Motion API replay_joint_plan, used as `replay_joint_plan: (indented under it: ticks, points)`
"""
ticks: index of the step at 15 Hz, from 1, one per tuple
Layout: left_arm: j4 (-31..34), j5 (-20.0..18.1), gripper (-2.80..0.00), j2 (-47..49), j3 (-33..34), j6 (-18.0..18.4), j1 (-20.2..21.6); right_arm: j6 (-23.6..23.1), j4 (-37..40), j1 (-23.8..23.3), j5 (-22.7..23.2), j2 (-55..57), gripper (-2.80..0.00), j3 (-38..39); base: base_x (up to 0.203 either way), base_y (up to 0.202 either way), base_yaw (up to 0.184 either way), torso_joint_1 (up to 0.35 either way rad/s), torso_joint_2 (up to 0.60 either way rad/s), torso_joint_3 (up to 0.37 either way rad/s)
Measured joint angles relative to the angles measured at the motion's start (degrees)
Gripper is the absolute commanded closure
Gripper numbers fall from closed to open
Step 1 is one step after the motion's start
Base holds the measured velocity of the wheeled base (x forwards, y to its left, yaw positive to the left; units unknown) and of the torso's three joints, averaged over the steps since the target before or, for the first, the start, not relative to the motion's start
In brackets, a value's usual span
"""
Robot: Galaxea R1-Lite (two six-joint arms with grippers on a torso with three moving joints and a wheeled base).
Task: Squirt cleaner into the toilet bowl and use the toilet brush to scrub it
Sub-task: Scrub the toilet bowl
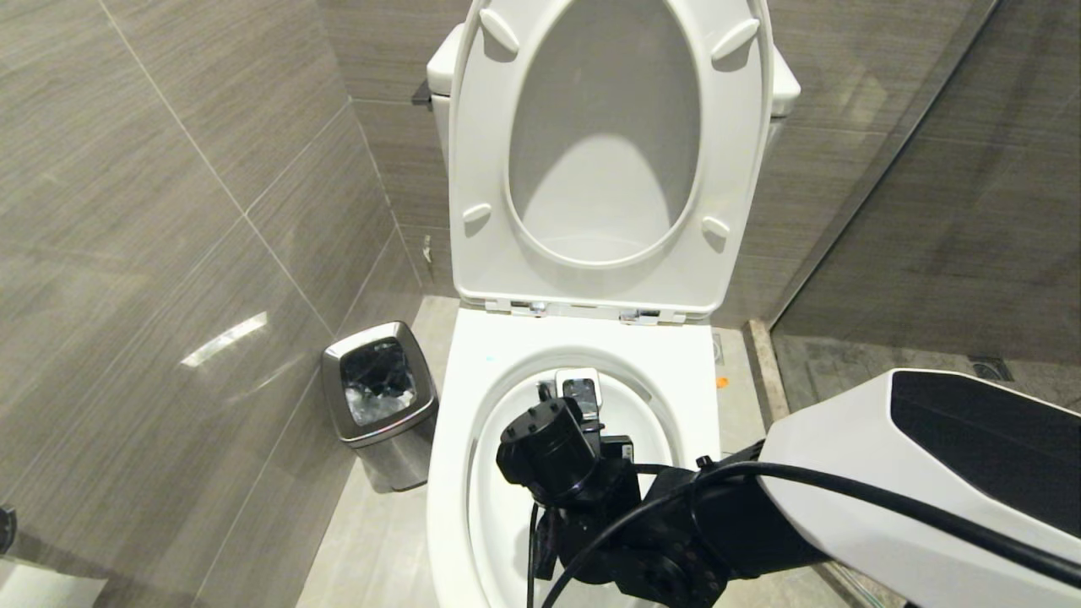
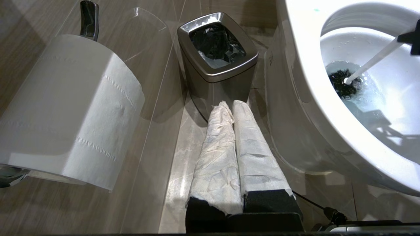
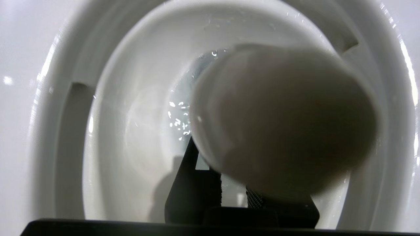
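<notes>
- It was a bathroom, a narrow toilet stall by the look of it.
- A white toilet bowl [image 1: 456, 473] stood in the middle, its seat and lid [image 1: 591, 160] raised against the tank [image 1: 443, 72].
- Grey wood-grain wall tiles [image 1: 169, 211] closed in on the left and behind, over a pale stone floor [image 1: 372, 532].
- A small steel bin [image 1: 380, 405] with a black liner sat on the floor just beside the bowl.
- A toilet paper roll [image 2: 65, 108] hung on a chrome holder [image 2: 89, 19] on the wall.
- A glass panel [image 1: 929, 169] stood on the right, with a floor drain [image 1: 990, 368] behind it.
</notes>
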Motion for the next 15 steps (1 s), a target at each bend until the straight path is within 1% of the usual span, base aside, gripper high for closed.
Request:
replay_joint_plan:
  ticks: [3,7,11,13,15]
  points:
    - [0.0,0.0,0.0,0.0,0.0,0.0,0.1,-2.4,-0.7,0.6,0.0,-5.1,0.0,0.1,0.0,0.0,0.0,0.0,0.0,0.0]
    - [0.0,0.0,0.0,0.0,0.0,0.0,0.0,-3.6,-0.3,2.5,0.0,-16.5,0.0,5.8,0.0,0.0,0.0,0.0,0.0,0.0]
    - [0.0,0.0,0.0,0.0,0.0,0.0,0.1,-8.9,1.6,3.8,0.0,-30.9,0.0,13.1,0.0,0.0,0.0,0.0,0.0,0.0]
    - [0.0,0.0,0.0,0.0,0.0,0.0,0.0,-10.5,4.3,4.0,-0.4,-35.8,0.0,14.1,0.0,0.0,0.0,0.0,0.0,0.0]
    - [0.0,0.0,0.0,0.0,0.0,0.0,0.1,-13.2,7.6,4.0,-0.2,-39.4,0.0,13.7,0.0,0.0,0.0,0.0,0.0,0.0]
